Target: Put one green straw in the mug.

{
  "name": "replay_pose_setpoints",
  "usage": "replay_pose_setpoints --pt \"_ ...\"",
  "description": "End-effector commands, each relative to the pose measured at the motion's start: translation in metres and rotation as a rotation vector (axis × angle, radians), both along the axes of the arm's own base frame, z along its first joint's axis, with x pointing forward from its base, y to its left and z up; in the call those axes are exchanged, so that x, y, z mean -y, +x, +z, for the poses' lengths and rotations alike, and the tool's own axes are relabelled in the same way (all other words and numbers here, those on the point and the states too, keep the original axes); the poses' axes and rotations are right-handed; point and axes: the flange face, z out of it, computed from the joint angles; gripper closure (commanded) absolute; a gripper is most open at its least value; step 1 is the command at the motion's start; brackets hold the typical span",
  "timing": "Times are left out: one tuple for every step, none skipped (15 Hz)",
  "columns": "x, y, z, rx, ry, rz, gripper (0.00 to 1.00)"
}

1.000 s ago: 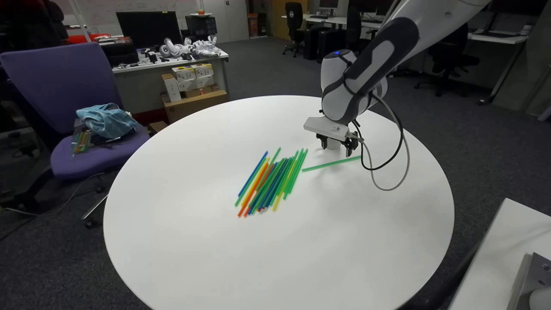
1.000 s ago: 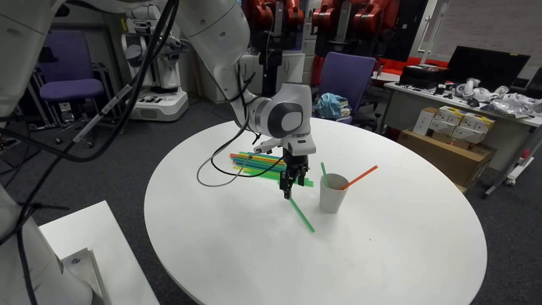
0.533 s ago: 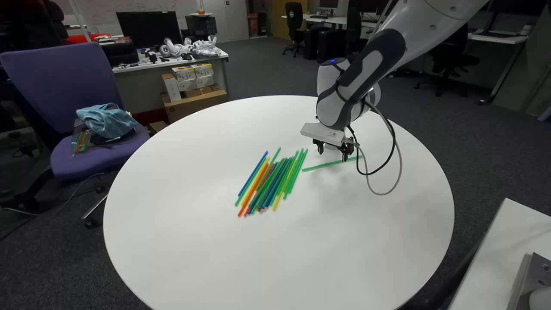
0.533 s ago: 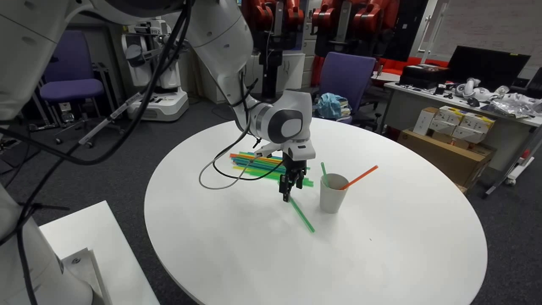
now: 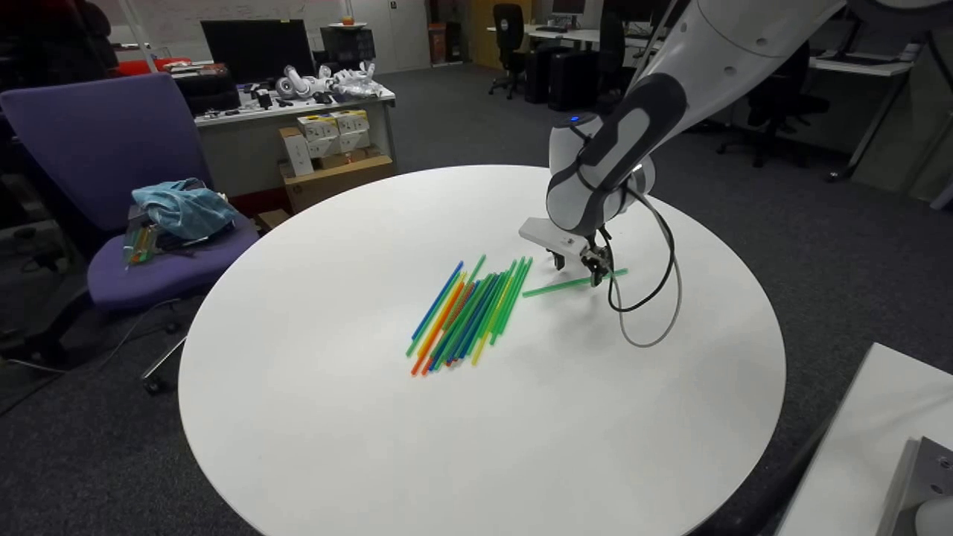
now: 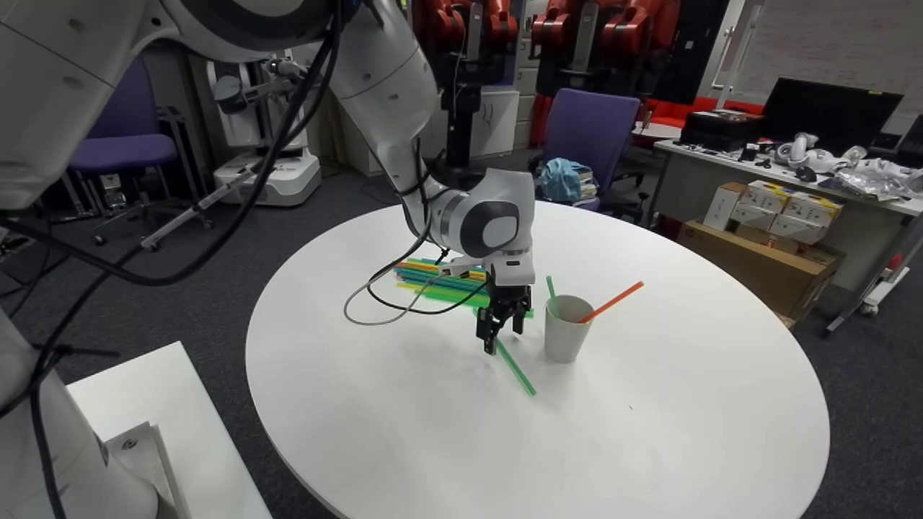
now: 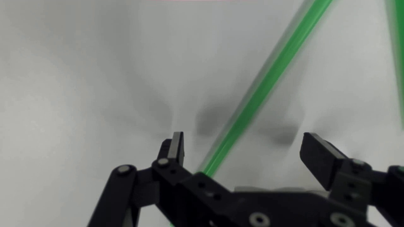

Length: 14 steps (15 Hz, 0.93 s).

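Observation:
A single green straw lies flat on the table, apart from the pile; it also shows in an exterior view. In the wrist view the green straw runs diagonally between the fingers. My gripper is open, its fingertips low on either side of the straw, not closed on it; it shows in both exterior views. The white mug stands upright beside the gripper and holds a green straw and an orange straw. The mug is hidden behind the gripper in an exterior view.
A pile of green, blue, yellow and orange straws lies on the round white table close to the gripper. Another green straw shows at the wrist view's right edge. Cables hang in a loop from the wrist above the table.
My gripper has moved down towards the table, over the single green straw, with its fingers staying open. The straws and the mug have not moved.

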Motion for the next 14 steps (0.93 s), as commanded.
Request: replay_pose_setpoints --pt "0.0036 0.0072 -0.0029 0.037 -0.021 -0.099 0.0" --pt "0.0039 0.0071 -0.004 0.036 -0.023 -0.113 0.01" --pt "0.0039 0.0078 -0.0046 0.039 -0.025 -0.126 0.25" --pt "0.0037 0.0084 -0.0052 0.039 -0.026 -0.136 0.25" --pt "0.0038 0.0093 -0.0046 0.042 -0.028 -0.146 0.3" --pt "0.0039 0.0108 -0.0036 0.05 -0.03 -0.157 0.37" --pt "0.0039 0.0121 -0.002 0.055 -0.031 -0.166 0.47" --pt "0.004 0.0135 -0.0008 0.06 -0.033 -0.173 0.54" --pt "0.0041 0.0145 0.0003 0.062 -0.033 -0.179 0.62" --pt "0.0042 0.0155 0.001 0.066 -0.034 -0.185 0.69" --pt "0.0043 0.0164 0.0017 0.069 -0.034 -0.19 0.76" --pt "0.0041 0.0167 0.0019 0.07 -0.036 -0.195 0.85" --pt "0.0041 0.0169 0.0017 0.07 -0.036 -0.196 0.92" --pt "0.004 0.0169 0.0018 0.07 -0.037 -0.198 0.98"
